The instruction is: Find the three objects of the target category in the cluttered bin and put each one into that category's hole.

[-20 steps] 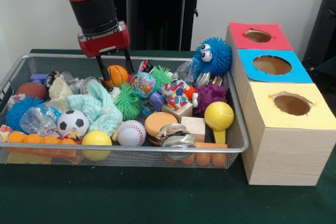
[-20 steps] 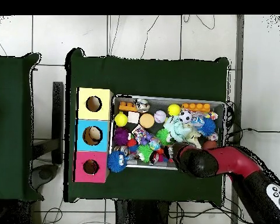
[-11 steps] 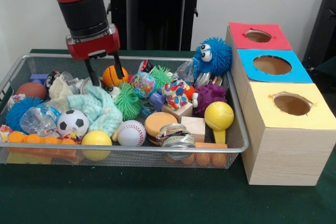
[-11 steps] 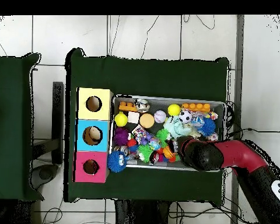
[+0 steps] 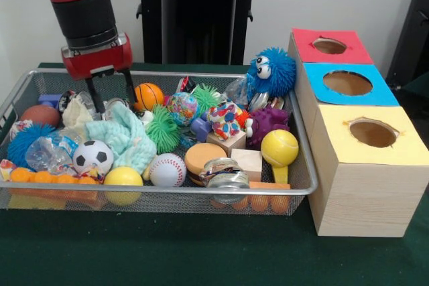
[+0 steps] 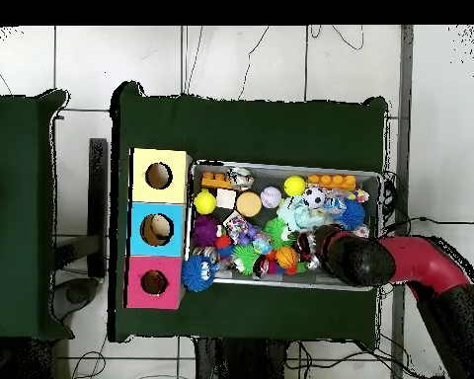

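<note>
**Hand poised over the far left part of the bin, nothing yet sorted**

Hand (image 5: 110, 95) of the red arm (image 5: 80, 5) hangs over the far left part of the wire bin (image 5: 167, 192), its two dark fingers (image 5: 96, 98) spread apart and holding nothing. The tips sit just above a crumpled pale wrapper (image 5: 79, 113) and a shiny can (image 5: 110, 106), with the mint-green cloth (image 5: 124, 137) just in front and a small orange basketball (image 5: 149, 96) just beside them on the picture's right.

The bin is crowded. Along its near edge lie a soccer ball (image 5: 93, 156), a yellow ball (image 5: 123, 177), a baseball (image 5: 167, 169) and a crushed can (image 5: 224, 172); a yellow tennis-type ball (image 5: 279, 147) rests at the near right corner. A blue fuzzy toy with eyes (image 5: 271, 72) sits on the far right corner of the bin, against the boxes.

Beside the bin's right edge stand three wooden boxes with a red hole (image 5: 329, 45), a blue hole (image 5: 347, 83) and a yellow hole (image 5: 373, 132). No object can be seen inside any of the three.

Progress, as a judgement: which category is the target cannot be told. With the hand empty and no hole showing a deposit, all three placements appear to remain; the step in hand looks like choosing or approaching a first item.
</note>
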`<control>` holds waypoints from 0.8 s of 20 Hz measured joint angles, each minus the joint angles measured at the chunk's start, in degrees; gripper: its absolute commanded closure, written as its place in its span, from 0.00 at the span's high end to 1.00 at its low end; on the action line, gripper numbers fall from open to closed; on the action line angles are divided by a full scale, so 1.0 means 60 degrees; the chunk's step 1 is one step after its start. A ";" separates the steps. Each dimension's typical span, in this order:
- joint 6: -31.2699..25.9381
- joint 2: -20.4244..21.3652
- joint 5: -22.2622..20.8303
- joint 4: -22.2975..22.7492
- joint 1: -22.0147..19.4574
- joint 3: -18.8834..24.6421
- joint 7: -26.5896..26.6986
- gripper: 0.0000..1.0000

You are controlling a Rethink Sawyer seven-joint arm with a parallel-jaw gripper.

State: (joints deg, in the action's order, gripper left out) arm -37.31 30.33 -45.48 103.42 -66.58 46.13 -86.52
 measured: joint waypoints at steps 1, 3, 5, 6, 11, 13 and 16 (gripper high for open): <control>-0.0051 0.0005 -0.0002 -0.0024 -0.0027 0.0001 0.0088 1.00; -0.0184 0.0034 -0.0012 -0.0068 -0.0054 0.0000 0.0249 1.00; -0.0426 0.0120 -0.0019 -0.0131 -0.0052 -0.0003 0.0443 1.00; -0.0484 0.0144 -0.0020 -0.0145 -0.0050 -0.0003 0.0477 1.00; -0.1017 0.0453 -0.0031 -0.0275 0.0002 -0.0052 0.0644 1.00; -0.1096 0.0555 -0.0143 -0.0366 0.0007 -0.0090 0.0650 1.00; -0.1096 0.0561 -0.0286 -0.0426 0.0005 -0.0132 0.0650 1.00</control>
State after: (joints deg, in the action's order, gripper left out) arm -43.88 33.70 -47.19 100.86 -66.55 45.33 -82.62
